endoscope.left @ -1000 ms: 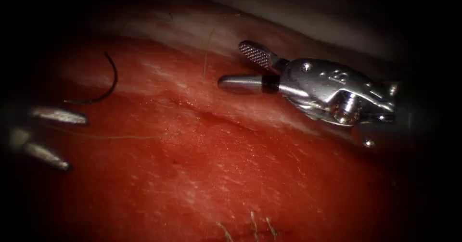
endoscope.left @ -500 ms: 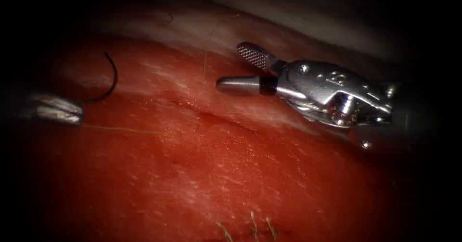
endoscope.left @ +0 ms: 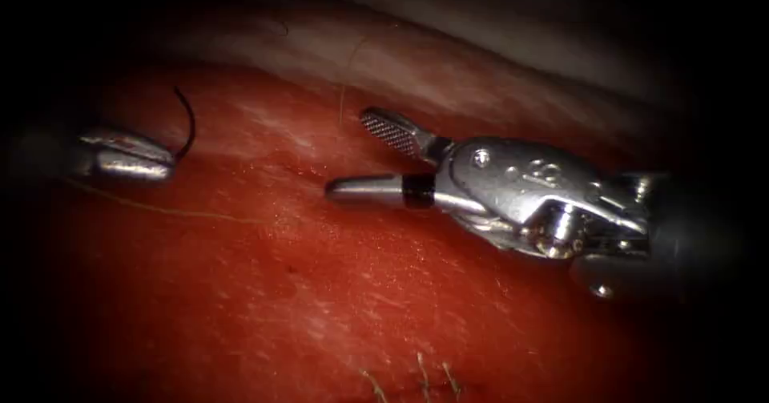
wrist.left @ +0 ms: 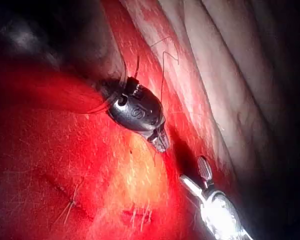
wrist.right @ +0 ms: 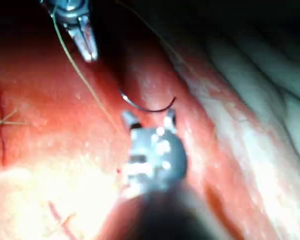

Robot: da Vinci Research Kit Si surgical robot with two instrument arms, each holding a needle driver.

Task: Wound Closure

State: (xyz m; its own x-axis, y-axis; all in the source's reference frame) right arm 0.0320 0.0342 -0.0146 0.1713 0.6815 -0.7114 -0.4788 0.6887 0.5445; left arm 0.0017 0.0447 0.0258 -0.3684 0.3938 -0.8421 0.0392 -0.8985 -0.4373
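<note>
Thread ends: short tufts poking from the tissue, nearer than the cut
Thread: slack strand lying left of the cut
Right tool: jaws spread wide, holding nothing; lower jaw low over the cut
Left tool: well left of the cut; jaws pressed together; tips short of the needle's lower end, not gripping it
Needle: left of the cut, beyond it; arc exposed, not in the tissue
Risk: ungripped, the needle may roll away; the right tool's spread jaws may snag slack thread or scrape the cut's edge
</note>
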